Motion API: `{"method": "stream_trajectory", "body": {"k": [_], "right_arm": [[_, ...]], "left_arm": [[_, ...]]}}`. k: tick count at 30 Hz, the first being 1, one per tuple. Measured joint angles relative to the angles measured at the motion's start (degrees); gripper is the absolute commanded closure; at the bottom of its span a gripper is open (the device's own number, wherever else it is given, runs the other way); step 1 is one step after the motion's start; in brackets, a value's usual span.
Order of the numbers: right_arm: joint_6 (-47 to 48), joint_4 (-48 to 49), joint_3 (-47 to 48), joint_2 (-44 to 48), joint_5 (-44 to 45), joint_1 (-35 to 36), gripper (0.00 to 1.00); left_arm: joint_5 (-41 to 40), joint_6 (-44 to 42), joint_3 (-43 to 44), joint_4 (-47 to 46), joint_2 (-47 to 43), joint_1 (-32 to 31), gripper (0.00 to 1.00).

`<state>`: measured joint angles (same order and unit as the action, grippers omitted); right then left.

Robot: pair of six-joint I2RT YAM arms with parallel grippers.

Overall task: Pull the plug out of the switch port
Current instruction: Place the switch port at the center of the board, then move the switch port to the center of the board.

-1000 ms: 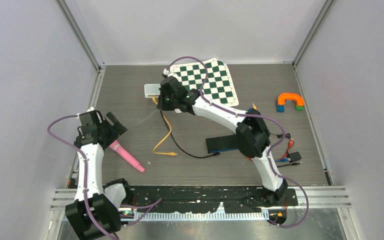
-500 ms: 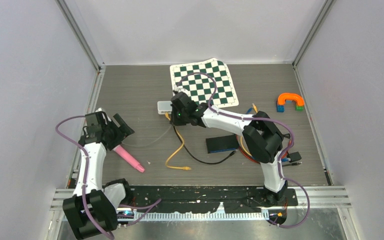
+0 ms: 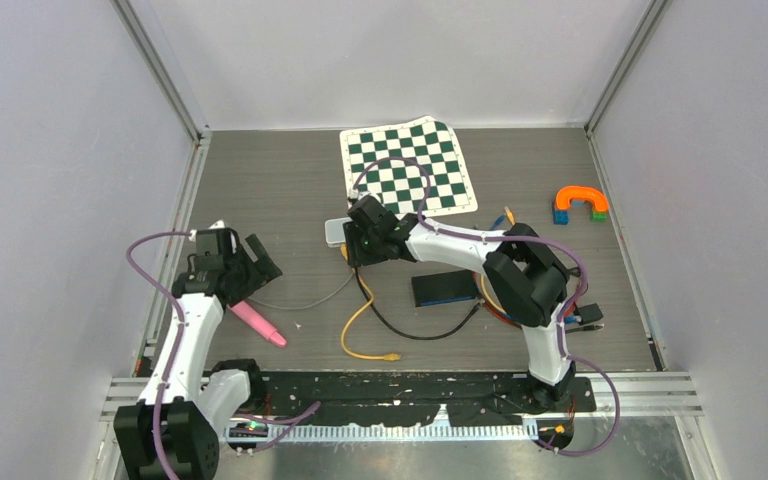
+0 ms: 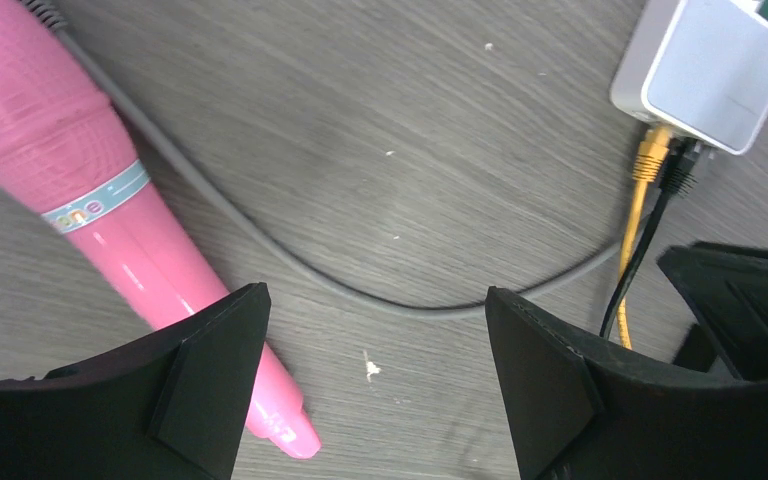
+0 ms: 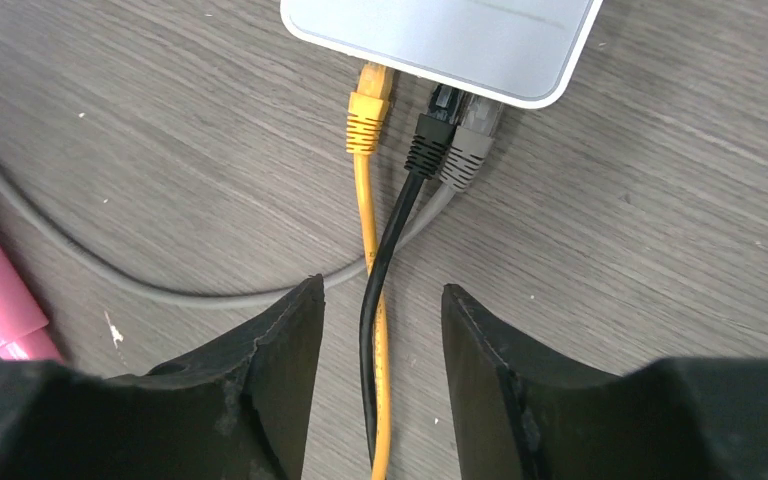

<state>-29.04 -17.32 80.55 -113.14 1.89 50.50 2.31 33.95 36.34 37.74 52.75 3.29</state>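
Right pincer (image 5: 380,300) is now found half parted, nothing gripped, just beside the switch (image 5: 440,40), which has been dragged along. Yellow plug (image 5: 370,115), black plug (image 5: 428,135) and grey plug (image 5: 468,155) are still seated; extraction is judged unachieved. Left pincer (image 4: 375,310) is held wide, empty.

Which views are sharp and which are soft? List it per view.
Top external: even diffuse light, faint shadows, the table crisp. Left wrist: pink microphone slightly soft, black fingers underexposed. Right wrist: yellow plug and switch sharp, near fingers blurred.
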Motion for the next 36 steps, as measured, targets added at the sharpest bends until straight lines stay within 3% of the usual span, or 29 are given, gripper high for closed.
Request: {"method": "stream_trajectory", "body": {"k": [10, 19, 32, 36], "right_arm": [[2.8, 0.4, -1.8, 9.0, -0.7, -0.2, 0.38], [0.0, 2.4, -11.6, 9.6, -4.0, -3.0, 0.39], [-1.3, 6.3, -14.7, 9.2, -13.9, -5.6, 0.41], [-1.3, 7.5, -14.7, 7.2, -16.9, -6.2, 0.48]], "left_arm": [[-2.3, 6.1, -1.5, -2.3, 3.5, -13.2, 0.20], [1.7, -3.2, 9.2, -4.4, 24.6, -16.0, 0.24], [13.8, -7.2, 7.7, -8.6, 32.0, -22.7, 0.32], [17.3, -5.9, 7.3, -12.1, 32.9, -25.2, 0.35]]}}
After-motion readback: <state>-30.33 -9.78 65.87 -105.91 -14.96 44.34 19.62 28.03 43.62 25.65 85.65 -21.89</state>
